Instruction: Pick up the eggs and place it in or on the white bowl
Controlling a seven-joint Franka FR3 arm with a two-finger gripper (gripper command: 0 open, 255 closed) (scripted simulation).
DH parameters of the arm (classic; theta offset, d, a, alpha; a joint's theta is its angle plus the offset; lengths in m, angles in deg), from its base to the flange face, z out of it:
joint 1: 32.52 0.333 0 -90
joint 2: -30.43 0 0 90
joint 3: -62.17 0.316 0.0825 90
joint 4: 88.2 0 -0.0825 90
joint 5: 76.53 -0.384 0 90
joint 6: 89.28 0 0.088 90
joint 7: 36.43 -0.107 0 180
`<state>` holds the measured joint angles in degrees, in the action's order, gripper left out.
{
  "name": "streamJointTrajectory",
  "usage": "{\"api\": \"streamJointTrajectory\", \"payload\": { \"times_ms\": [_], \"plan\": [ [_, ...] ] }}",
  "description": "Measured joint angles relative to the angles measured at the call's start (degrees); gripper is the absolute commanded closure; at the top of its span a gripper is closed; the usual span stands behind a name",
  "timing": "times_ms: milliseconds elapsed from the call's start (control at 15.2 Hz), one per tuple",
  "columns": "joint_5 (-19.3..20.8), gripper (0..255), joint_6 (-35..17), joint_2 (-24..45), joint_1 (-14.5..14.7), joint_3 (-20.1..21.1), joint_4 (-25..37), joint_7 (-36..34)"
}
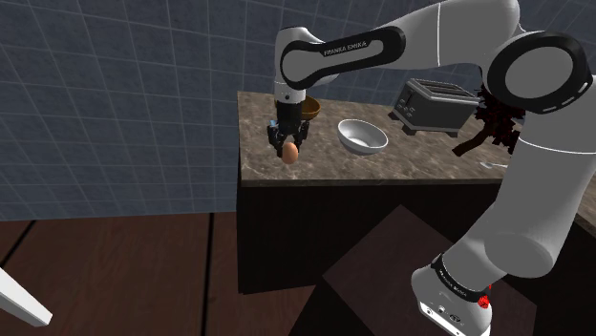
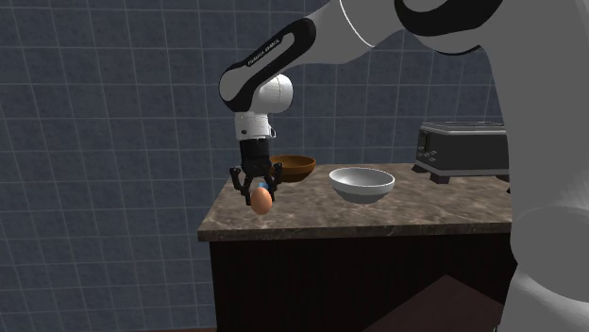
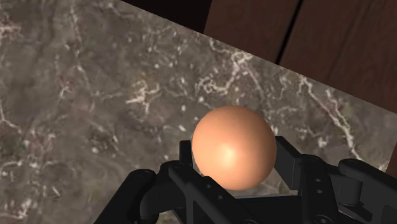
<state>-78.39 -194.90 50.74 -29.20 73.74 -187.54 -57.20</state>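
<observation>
A dark marbled counter (image 1: 401, 167) carries a grey toaster (image 1: 435, 103) at the shoulder view's right. A white bowl (image 1: 363, 136) sits near the middle with its bare inside showing. A brown bowl (image 2: 294, 167) stands just behind the jaws; what it holds I cannot tell. The jaws are closed on a tan egg (image 3: 234, 147), holding it above the counter near the corner at the shoulder view's left, apart from the white bowl. Dark wooden floor (image 1: 124, 258) lies beyond the counter's edge.
</observation>
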Motion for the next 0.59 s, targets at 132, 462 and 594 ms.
{"api": "streamJointTrajectory", "payload": {
  "times_ms": [132, 462, 594],
  "plan": [
    [0.00, 255, 0.00, 0.00, 0.00, 0.00, 0.00, 0.00],
    [-0.11, 255, 2.07, -0.75, -0.07, 0.04, 1.35, -0.02],
    [-0.15, 255, 3.37, -0.93, -0.02, 0.09, 2.48, -0.16]
  ]
}}
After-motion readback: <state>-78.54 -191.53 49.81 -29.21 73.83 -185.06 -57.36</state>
